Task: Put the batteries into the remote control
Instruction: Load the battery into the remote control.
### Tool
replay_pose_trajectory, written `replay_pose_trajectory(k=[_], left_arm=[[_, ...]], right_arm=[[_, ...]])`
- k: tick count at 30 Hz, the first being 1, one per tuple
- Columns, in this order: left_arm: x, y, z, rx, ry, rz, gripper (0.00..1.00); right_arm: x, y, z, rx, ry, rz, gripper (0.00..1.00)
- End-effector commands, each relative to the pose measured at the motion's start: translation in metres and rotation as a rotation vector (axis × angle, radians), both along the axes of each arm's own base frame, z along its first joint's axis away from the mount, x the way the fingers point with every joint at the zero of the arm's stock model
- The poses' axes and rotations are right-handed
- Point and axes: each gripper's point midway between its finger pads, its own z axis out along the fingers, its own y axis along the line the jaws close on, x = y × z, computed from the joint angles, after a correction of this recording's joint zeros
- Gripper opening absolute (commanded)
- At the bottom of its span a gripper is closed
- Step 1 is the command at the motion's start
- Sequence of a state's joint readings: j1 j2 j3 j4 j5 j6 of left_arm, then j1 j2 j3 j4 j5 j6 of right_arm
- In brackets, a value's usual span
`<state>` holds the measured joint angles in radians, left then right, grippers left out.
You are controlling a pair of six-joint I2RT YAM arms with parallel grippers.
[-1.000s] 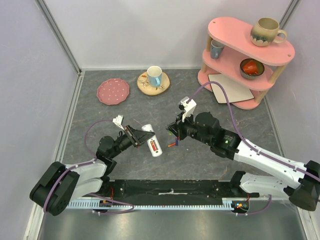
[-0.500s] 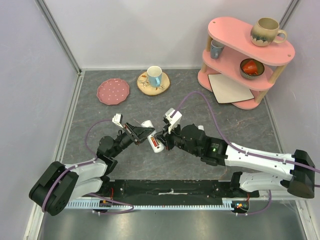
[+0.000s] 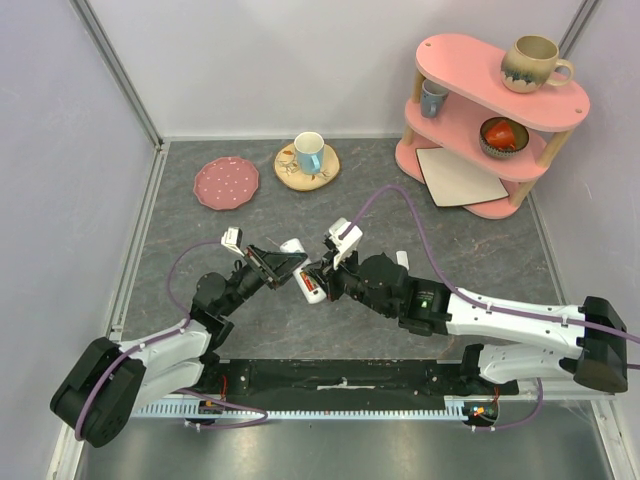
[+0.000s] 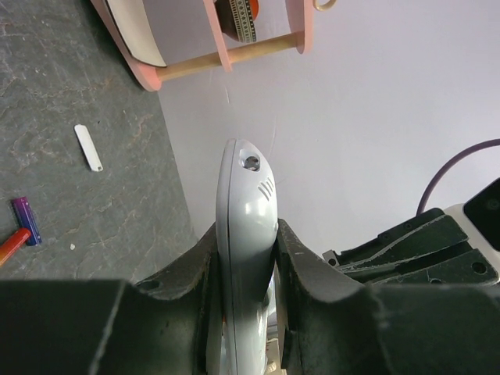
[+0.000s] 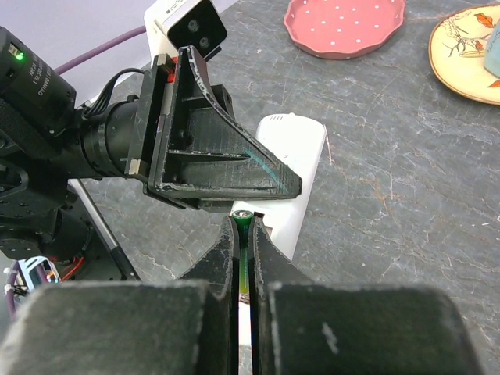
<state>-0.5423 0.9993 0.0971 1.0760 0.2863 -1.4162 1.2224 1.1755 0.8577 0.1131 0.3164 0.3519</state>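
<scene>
Right jaws with green battery [image 5: 243, 234] nearer remote [image 5: 301, 156]

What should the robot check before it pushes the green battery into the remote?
1. The left claw grips the remote firmly: ok.
2. The right claw pinches the green battery: ok.
3. The green battery is close to the remote: ok.
4. A red battery sits in the remote: ok.
5. The green battery is aimed right: cannot tell.
</scene>
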Motion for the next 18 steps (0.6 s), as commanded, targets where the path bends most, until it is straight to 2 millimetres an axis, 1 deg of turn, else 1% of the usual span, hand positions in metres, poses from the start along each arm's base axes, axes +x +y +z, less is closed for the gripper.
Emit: replay_pose_trajectory(k=[1, 11, 18], left_arm=[[0.002, 0.0, 0.022, -0.051, -0.031, 0.014, 0.02], [0.001, -0.001, 0.02, -0.049, -0.031, 0.014, 0.02], [0.0, -0.001, 0.025, -0.058, -0.051, 0.016, 0.02]], right_arm=[[0.006, 0.006, 0.023, 0.061, -0.042, -0.028, 0.0], [0.004, 0.005, 0.006, 0.022, -0.024, -0.026, 0.0], [0.004, 0.005, -0.004, -0.008, -0.009, -0.029, 0.0]])
